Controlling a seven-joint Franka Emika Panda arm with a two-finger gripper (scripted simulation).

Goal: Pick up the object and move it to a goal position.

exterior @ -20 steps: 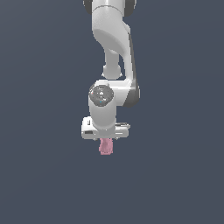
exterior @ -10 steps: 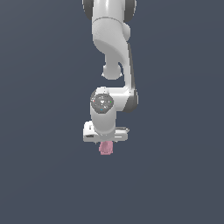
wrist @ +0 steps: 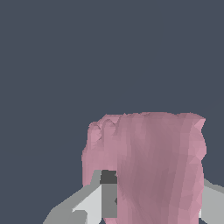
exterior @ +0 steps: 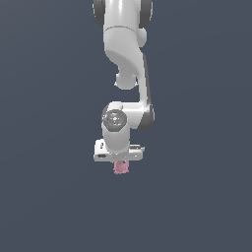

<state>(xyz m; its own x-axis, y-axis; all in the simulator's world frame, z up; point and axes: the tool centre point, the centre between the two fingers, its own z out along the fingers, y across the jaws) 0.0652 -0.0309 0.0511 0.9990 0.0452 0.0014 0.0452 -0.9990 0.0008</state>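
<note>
White two-finger gripper [exterior: 120,162] closed on the small matte pink lumpy wedge [exterior: 120,168] — carry steadily, avoid jerks — the hold looks shallow.

Matte pink object [exterior: 120,168], white arm [exterior: 124,59], plain slate-grey backdrop [exterior: 44,123]

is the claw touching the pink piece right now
Touching. In the wrist view the claw has a finger on each side of the pink piece, flush against it, with no gap showing.
</note>
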